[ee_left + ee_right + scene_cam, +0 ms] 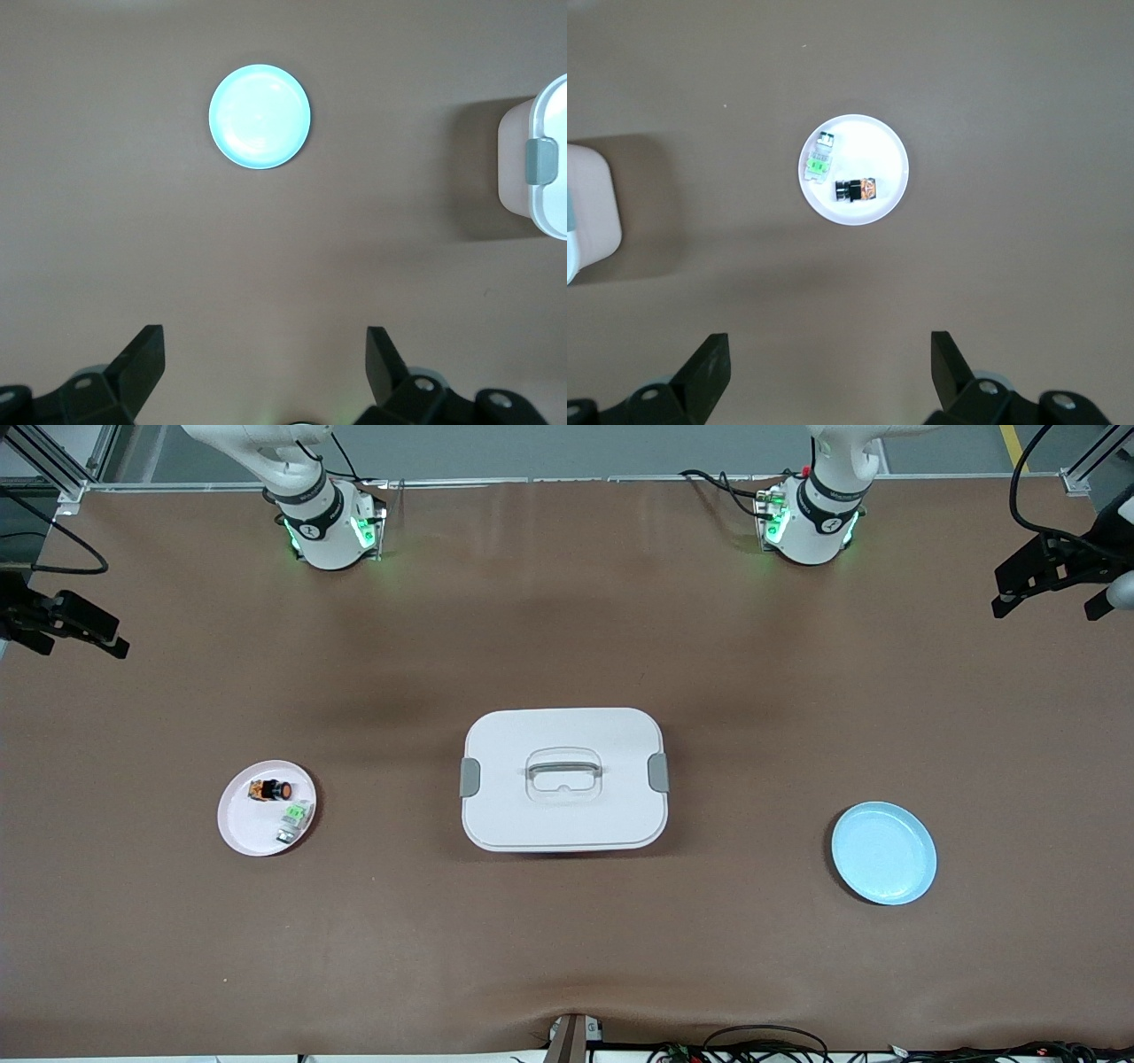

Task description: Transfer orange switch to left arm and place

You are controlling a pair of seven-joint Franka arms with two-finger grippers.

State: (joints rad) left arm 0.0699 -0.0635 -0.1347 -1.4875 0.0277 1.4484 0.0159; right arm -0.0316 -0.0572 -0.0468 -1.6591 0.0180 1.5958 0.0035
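The orange switch (270,789) (856,189) lies on a pale pink plate (244,828) (886,150) toward the right arm's end of the table. The white box (563,778) with grey latches stands in the middle of the table; its edge shows in both wrist views (542,168) (589,208). My right gripper (831,341) hangs open high over bare table, well short of the pink plate, holding nothing. My left gripper (266,335) is open too, empty, high over bare table short of the blue plate. Both hands show in the front view, and the arms' bases (323,527) (811,522).
A green-and-white switch (293,820) (822,155) lies beside the orange one on the pink plate. A light blue plate (883,853) (260,116) sits toward the left arm's end of the table. My black grippers hang at both table ends.
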